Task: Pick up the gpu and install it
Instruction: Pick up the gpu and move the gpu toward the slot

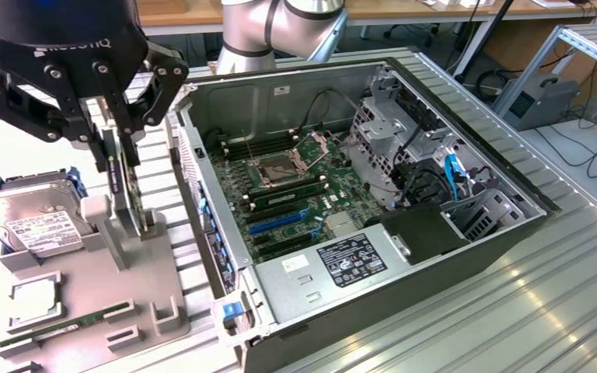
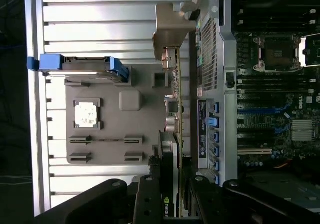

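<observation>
Found the gripper point(image 1: 120, 155) point(image 2: 170, 184) clamped on the upper edge of the gpu point(image 1: 127, 194) point(image 2: 168, 159). Saw the card upright on edge at the grey holder tray point(image 1: 81, 311) point(image 2: 145, 129), just beside the open computer case point(image 1: 506, 194), with the hard drive point(image 1: 34, 221) in the same tray.

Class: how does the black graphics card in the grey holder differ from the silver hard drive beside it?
The thin black graphics card stands upright on edge; the silver hard drive with a white label also stands upright on edge, label showing. The card is slim and dark; the drive is thicker, with blue side rails. The gripper is at the card, away from the drive. Both sit in the grey holder.
</observation>
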You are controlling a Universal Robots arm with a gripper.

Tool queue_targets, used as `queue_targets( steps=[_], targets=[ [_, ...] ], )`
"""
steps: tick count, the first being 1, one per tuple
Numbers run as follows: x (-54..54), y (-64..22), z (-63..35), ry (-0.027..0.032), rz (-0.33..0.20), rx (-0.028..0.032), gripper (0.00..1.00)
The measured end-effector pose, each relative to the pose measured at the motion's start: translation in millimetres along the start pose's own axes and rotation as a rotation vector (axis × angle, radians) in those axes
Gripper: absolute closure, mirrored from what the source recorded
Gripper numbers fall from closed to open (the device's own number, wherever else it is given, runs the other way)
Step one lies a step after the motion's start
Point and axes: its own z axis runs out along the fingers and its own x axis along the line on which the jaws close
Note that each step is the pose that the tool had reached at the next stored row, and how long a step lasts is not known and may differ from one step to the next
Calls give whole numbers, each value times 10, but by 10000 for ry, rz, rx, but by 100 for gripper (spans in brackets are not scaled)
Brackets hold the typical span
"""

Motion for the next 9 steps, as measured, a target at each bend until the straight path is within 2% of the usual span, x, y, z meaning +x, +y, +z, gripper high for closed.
queue_targets(
  steps=[9],
  targets=[
    [-5, 7, -221, 1, 1, -25, 73]
  ],
)
